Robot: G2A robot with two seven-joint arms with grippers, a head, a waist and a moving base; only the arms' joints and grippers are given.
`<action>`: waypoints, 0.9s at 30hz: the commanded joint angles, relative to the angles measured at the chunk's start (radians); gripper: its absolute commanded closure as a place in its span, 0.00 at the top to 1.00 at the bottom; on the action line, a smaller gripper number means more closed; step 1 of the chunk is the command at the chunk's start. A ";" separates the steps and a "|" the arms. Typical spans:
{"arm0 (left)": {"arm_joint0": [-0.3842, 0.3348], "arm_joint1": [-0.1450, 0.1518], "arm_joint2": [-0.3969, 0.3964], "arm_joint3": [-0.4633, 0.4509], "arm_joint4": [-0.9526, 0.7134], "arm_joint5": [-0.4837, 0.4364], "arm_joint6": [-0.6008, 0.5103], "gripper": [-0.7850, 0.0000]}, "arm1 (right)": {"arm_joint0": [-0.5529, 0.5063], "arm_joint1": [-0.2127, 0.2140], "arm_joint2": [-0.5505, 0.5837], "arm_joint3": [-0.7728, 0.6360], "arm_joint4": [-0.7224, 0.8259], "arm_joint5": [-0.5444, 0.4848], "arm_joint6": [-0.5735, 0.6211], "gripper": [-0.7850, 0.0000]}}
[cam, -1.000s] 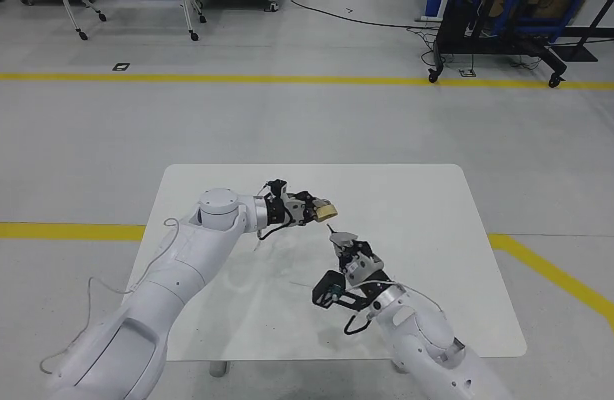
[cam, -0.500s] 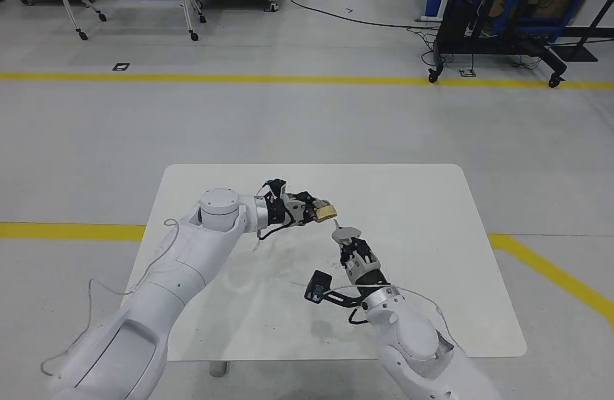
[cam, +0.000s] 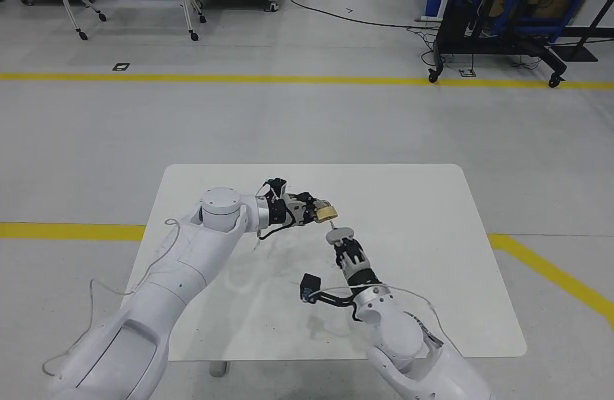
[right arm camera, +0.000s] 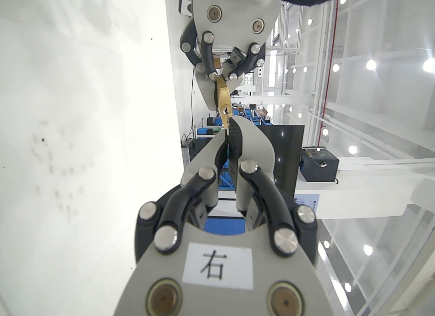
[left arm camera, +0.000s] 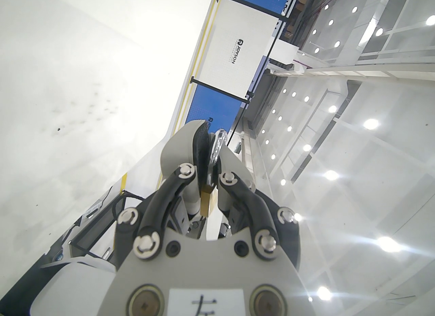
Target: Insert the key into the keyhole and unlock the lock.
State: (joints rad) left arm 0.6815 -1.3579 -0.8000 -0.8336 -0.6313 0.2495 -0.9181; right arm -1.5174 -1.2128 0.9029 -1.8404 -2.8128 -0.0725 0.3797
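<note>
Above the middle of the white table (cam: 417, 200) in the top view, the left gripper (cam: 315, 209) is clamping the brass lock (cam: 327, 211). The lock's body is sticking out toward the right of the frame, its long axis lying almost level across the picture. The left arm is stretching in from the lower left, bent at the elbow. Just below the lock, the right gripper (cam: 338, 239) is pinching the key (cam: 332, 229). The key's long axis is running up the frame with a slight lean left, its tip aiming at the lock. The right arm is coming in from the lower edge, its wrist pointing up the frame.

In the left wrist view, the left gripper (left arm camera: 212, 147) is pressing its jaws together on the lock (left arm camera: 207, 201). A brass part is showing in the gap between the fingers, and a silvery rounded edge is sitting at their tips.

In the right wrist view, the right gripper (right arm camera: 229, 132) is squeezing the key (right arm camera: 225, 124), with only a thin yellowish tip poking out and pointing up the frame. The tip is meeting the keyhole (right arm camera: 225, 109) on the end of the lock (right arm camera: 223, 99), which is facing down the frame from the left gripper (right arm camera: 221, 96). Whether the tip is inside is not clear.
</note>
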 commanded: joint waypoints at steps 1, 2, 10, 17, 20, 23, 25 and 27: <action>0.000 0.000 -0.003 0.001 0.002 0.000 -0.003 0.00 | 0.009 -0.004 -0.002 0.007 0.001 -0.010 0.008 0.00; 0.000 -0.001 -0.004 0.001 0.004 0.001 -0.005 0.00 | 0.013 -0.006 -0.002 0.010 0.002 -0.014 0.011 0.00; 0.002 -0.004 -0.009 0.000 0.017 0.003 -0.017 0.00 | 0.020 -0.015 0.003 0.013 0.000 -0.034 0.010 0.00; 0.001 -0.006 -0.014 0.003 0.033 -0.004 -0.019 0.00 | 0.005 -0.016 0.010 -0.002 -0.006 -0.057 -0.037 0.00; 0.002 -0.006 -0.016 0.003 0.042 -0.010 -0.023 0.00 | -0.016 -0.012 0.035 -0.034 0.048 -0.048 -0.097 0.00; 0.003 -0.006 -0.020 0.002 0.048 -0.014 -0.027 0.00 | -0.045 -0.005 0.092 -0.069 0.115 -0.033 -0.145 0.00; 0.004 -0.007 -0.023 0.000 0.051 -0.017 -0.030 0.00 | -0.058 0.000 0.128 -0.080 0.149 -0.034 -0.172 0.00; 0.005 -0.007 -0.025 -0.001 0.054 -0.020 -0.032 0.00 | -0.067 0.003 0.156 -0.087 0.183 -0.044 -0.201 0.00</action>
State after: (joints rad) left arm 0.6858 -1.3644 -0.8242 -0.8339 -0.5788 0.2310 -0.9493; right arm -1.5813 -1.2109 1.0461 -1.9247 -2.6469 -0.1114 0.1931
